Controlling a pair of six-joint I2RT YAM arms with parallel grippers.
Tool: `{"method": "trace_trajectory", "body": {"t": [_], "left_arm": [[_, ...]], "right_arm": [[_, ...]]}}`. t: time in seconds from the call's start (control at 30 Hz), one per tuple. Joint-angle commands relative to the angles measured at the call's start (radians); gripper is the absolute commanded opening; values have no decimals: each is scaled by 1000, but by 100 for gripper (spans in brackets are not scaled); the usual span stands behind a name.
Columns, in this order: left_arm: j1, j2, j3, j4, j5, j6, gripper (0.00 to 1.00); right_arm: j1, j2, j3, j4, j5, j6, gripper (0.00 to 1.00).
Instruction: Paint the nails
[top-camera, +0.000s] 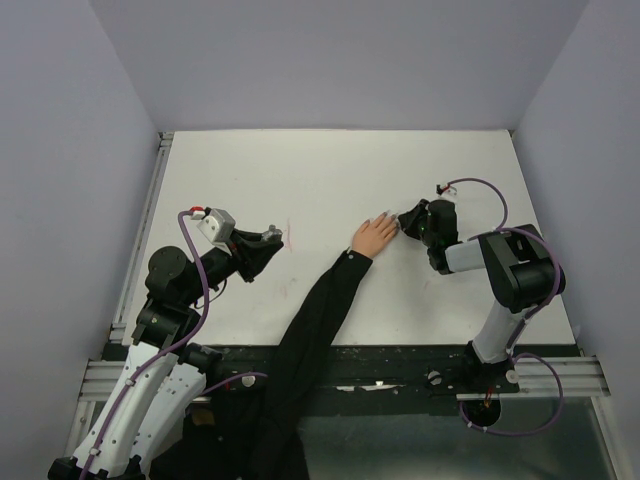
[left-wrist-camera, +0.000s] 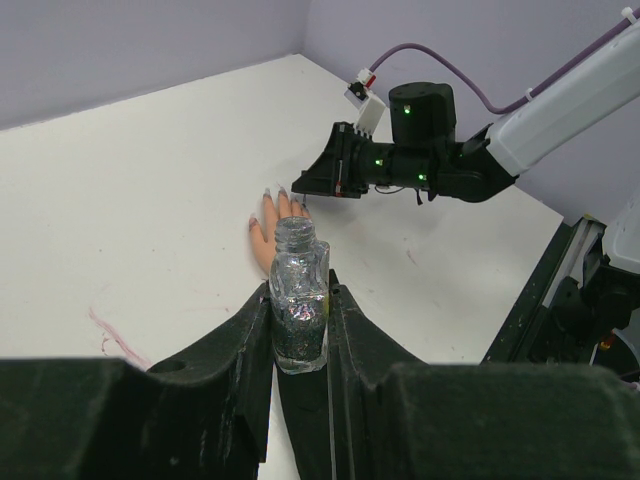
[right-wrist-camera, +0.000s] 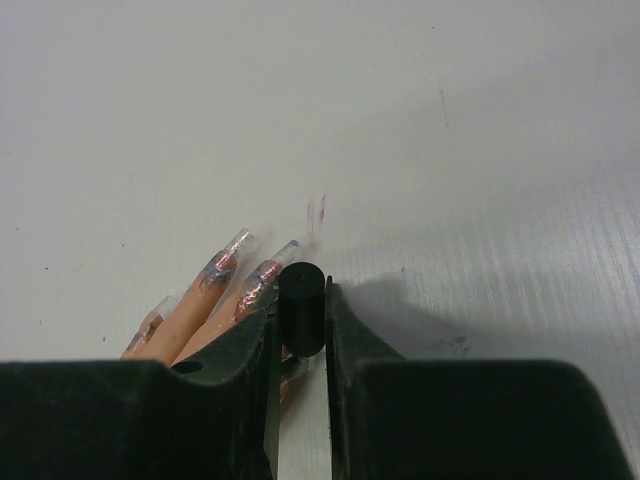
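A pale peach fake hand (top-camera: 375, 235) with a long black sleeve (top-camera: 320, 320) lies palm down mid-table. Its nails (right-wrist-camera: 232, 250) are long clear tips carrying glittery pink and blue polish. My right gripper (right-wrist-camera: 300, 295) is shut on a small black cap (right-wrist-camera: 302, 305), held just over the fingers (right-wrist-camera: 190, 320). A glittery stub shows under the cap, close to a finger. My left gripper (left-wrist-camera: 300, 295) is shut on an uncapped glass polish bottle (left-wrist-camera: 296, 260) with dark glittery liquid, held upright to the left of the hand (left-wrist-camera: 265, 235). From above, the left gripper (top-camera: 270, 240) and right gripper (top-camera: 405, 220) flank the hand.
Pink smears mark the white table (top-camera: 300, 170) left of the hand (top-camera: 290, 235) and beyond the fingertips (right-wrist-camera: 317, 208). Lilac walls close in three sides. The sleeve runs off the near edge over a black rail (top-camera: 400, 365).
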Motion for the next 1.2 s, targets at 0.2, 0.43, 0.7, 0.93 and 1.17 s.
{"method": "trace_trajectory", "body": {"t": [0.2,0.43,0.7,0.93,1.17], "left_arm": [[-6,-9,32,26,3,11,0],[-6,-9,33,23,3,11,0],[-6,-12,32,22,0,14,0],[-6,-15,32,20,-1,14,0],[-6,-23,32,20,-1,14,0]], "right_arm": [[4,-4,24,2,60,0,1],[6,-4,27,3,67,1,1],[4,-1,29,6,83,9,1],[4,-29,-20,84,87,15,1],[3,-72,-116,215,96,21,1]]}}
